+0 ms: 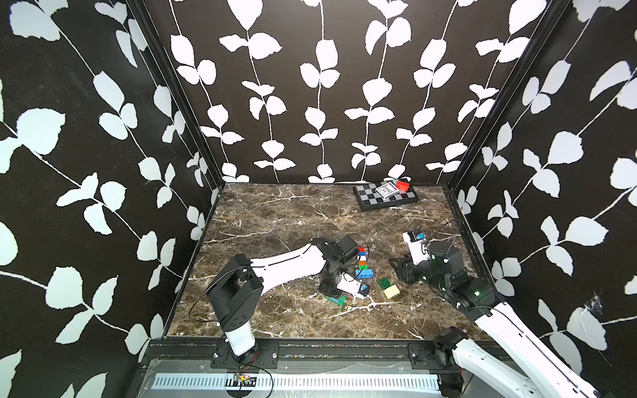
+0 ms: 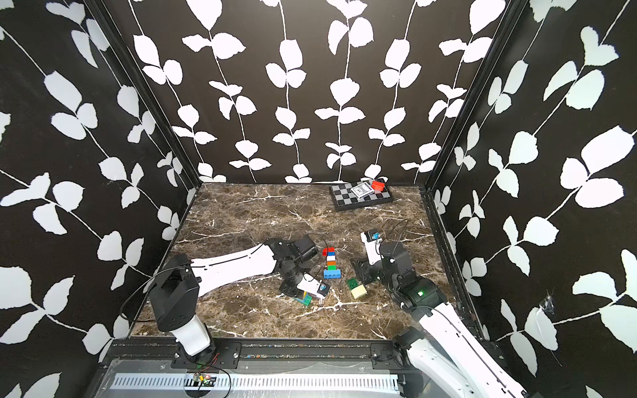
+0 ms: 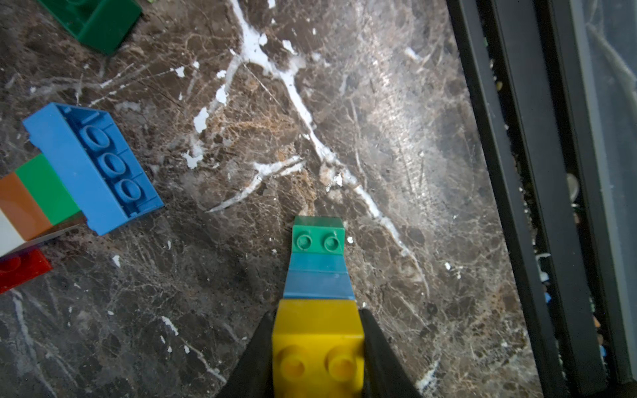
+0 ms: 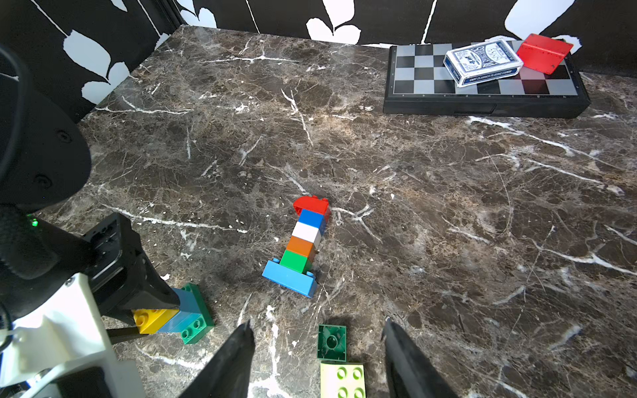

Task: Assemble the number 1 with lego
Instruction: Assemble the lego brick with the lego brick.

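A lego column (image 1: 362,259) (image 2: 331,261) (image 4: 305,241) lies flat on the marble: red, blue, white, orange and green bricks on a light blue oblong base (image 3: 93,165). My left gripper (image 3: 317,315) (image 1: 336,296) is shut on the yellow brick (image 3: 319,358) of a short stack; its blue brick (image 3: 319,275) and green brick (image 3: 319,237) stick out low over the table. My right gripper (image 4: 317,324) (image 1: 400,268) is open above a loose upturned green brick (image 4: 331,343) (image 1: 383,283) and a cream brick (image 4: 341,379) (image 1: 391,291), touching neither.
A chessboard (image 1: 370,198) (image 4: 424,75) sits at the back right with a card deck (image 4: 482,60) and a red block (image 4: 543,51) on it. Patterned walls close three sides. A black rail (image 3: 517,206) runs along the front edge near the held stack.
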Tool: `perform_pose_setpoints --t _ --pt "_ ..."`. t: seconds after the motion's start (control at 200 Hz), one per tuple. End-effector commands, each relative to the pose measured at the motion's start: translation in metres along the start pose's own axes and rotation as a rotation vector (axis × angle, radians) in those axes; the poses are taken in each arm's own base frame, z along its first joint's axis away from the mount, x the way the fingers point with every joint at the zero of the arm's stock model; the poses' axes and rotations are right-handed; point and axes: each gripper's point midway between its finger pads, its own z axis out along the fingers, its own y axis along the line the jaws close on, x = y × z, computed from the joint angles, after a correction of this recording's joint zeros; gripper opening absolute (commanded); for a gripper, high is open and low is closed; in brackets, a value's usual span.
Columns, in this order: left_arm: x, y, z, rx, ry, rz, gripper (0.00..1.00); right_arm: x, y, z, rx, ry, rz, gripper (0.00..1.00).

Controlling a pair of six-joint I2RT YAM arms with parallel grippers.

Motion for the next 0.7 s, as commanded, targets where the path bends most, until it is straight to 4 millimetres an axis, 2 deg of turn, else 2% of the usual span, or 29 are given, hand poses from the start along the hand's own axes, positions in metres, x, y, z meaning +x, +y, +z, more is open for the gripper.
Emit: perform_pose_setpoints --t 0.0,0.4,0.695 --pt "0.0083 -0.0111 0.0112 0.05 0.036 -0.013 0.24 0.003 -0.0016 0.0041 0.0 -0.008 0.005 0.6" --pt "0.0115 -0.0139 0.003 0.025 0.044 -0.004 0.22 0.0041 -0.0008 0.0054 -0.006 -0.003 0.005 0.6" --pt "0.0112 -0.0192 0.0111 0.021 0.006 -0.007 0.21 0.0057 -0.0012 0.0036 -0.005 0.0 0.004 0.6"
